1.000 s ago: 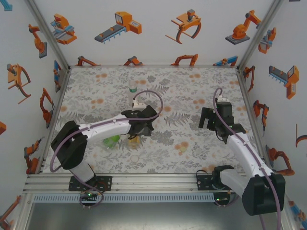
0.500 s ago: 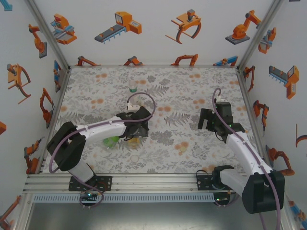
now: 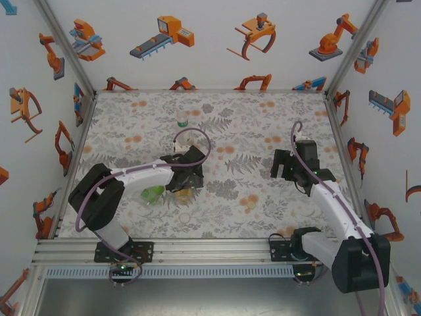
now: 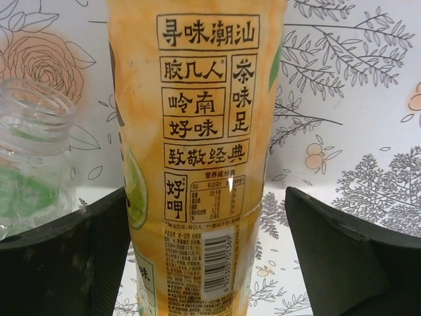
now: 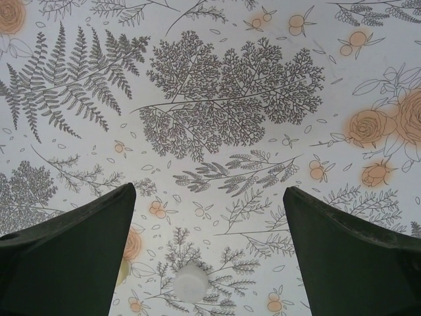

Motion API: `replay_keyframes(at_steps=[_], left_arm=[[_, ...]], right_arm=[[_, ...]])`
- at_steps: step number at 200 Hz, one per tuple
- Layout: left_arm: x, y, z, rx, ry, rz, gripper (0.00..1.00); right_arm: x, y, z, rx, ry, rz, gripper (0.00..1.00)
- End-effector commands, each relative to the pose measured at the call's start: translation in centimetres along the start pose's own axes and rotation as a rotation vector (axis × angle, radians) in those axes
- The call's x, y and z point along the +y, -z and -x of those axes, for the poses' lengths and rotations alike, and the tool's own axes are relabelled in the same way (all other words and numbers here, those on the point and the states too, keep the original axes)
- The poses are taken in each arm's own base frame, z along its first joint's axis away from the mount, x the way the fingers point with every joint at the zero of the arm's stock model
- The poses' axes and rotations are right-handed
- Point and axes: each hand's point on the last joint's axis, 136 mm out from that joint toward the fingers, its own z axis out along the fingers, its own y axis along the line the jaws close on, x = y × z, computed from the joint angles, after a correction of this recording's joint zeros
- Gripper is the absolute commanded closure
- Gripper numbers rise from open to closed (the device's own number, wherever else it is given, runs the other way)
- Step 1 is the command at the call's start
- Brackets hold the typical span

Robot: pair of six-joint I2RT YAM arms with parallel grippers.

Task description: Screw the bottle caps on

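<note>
The amber-yellow bottle [image 4: 197, 131] with black printed text and a barcode lies on its side between the fingers of my left gripper [image 4: 207, 197]. The left finger [image 4: 99, 243] touches its side; the right finger [image 4: 329, 243] stands a gap away, so the jaws are open around it. From above, the amber bottle [image 3: 187, 193] peeks out under the left gripper [image 3: 184, 176], beside the green bottle [image 3: 153, 193]. That green bottle's uncapped neck [image 4: 33, 115] shows at the left. The clear bottle [image 3: 182, 121] stands farther back. My right gripper [image 5: 209, 191] hangs open over the mat above a white cap [image 5: 191, 282].
Another white cap [image 3: 185, 216] lies on the flowered mat [image 3: 263, 125] in front of the left gripper. The right gripper [image 3: 287, 164] hovers right of centre. White walls with orange robot stickers and metal posts [image 3: 66, 46] close in the table.
My left gripper has come down around the amber bottle, and its jaws have narrowed. The right arm has barely moved.
</note>
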Motion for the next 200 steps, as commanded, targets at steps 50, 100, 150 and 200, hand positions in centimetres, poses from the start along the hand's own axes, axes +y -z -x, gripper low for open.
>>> replay_keyframes(at_steps=[50,100,150,200], left_arm=[[1.0,-1.8,-1.1,0.040,-0.023,0.057,0.24],[0.9,-2.1,-1.4,0.050,-0.022,0.064,0.32],[0.2,-1.3,-0.8,0.040,-0.066,0.030,0.52],[-2.3,0.1,-0.5,0.022,-0.195,-0.016,0.74]], right_arm=[[0.7,0.0,0.8,0.000,0.016,0.025,0.18],[0.7,0.0,0.7,0.000,0.016,0.022,0.18],[0.5,0.0,0.8,-0.003,0.016,0.013,0.18],[0.5,0.1,1.0,-0.010,0.016,0.009,0.18]])
